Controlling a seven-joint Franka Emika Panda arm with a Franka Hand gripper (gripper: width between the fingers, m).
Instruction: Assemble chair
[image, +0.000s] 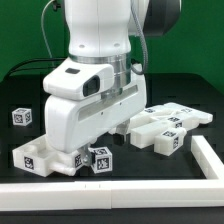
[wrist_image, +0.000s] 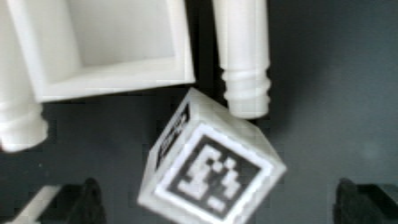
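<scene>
Chair parts, white blocky plastic pieces with black-and-white square tags (image: 165, 132), lie loose in a heap on the black tabletop (image: 150, 166), toward the exterior view's right. The gripper (wrist_image: 214, 208) hangs low, its fingers (wrist_image: 63, 205) spread wide either side of a tilted white tagged block (wrist_image: 214, 165) and clear of it, probably lined up to close on it. A white turned post (wrist_image: 244, 60) lies just beside the block.

My Panda arm (image: 98, 28) comes straight down through the upper middle of the exterior view, its white links filling about a quarter of the frame. The wrist (image: 120, 68) is bent so that the end of the arm sits low in the picture, reaching toward the exterior view's left. On the wrist camera I see the gripper (wrist_image: 214, 205) spread wide, with both dark fingertips (wrist_image: 64, 204) just showing, well apart.
</scene>
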